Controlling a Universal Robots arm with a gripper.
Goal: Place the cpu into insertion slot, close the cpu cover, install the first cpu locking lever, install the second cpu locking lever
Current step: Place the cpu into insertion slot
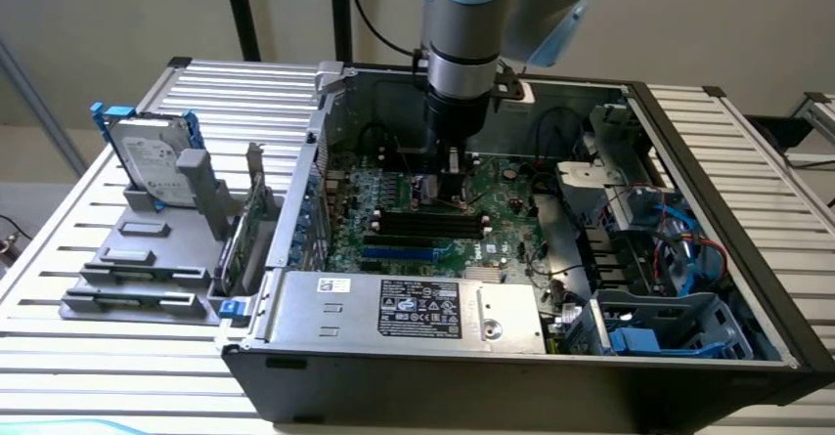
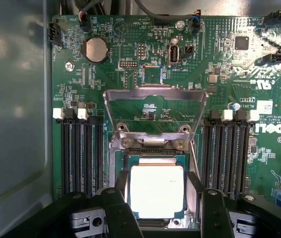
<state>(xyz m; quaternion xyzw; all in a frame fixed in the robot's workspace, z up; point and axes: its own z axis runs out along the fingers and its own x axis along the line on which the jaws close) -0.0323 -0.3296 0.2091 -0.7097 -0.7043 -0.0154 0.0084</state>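
Low in the wrist frame, the cpu point(image 2: 156, 191) lies silvery side up in the insertion slot point(image 2: 118, 163). The gripper point(image 2: 158, 208) straddles it, jaws wide, holding nothing. The cpu cover point(image 2: 154, 94) stands open above. The chip looks light, rigid and fragile; grip its edges.

Silver-grey arm point(image 1: 460, 54) with light-blue joint caps, black fingers point(image 2: 214, 210).

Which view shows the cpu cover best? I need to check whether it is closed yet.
The wrist view: the cpu cover stands flipped open behind the cpu, its window showing green board. In the exterior view the arm and gripper hang over that spot, so the cover cannot be made out.
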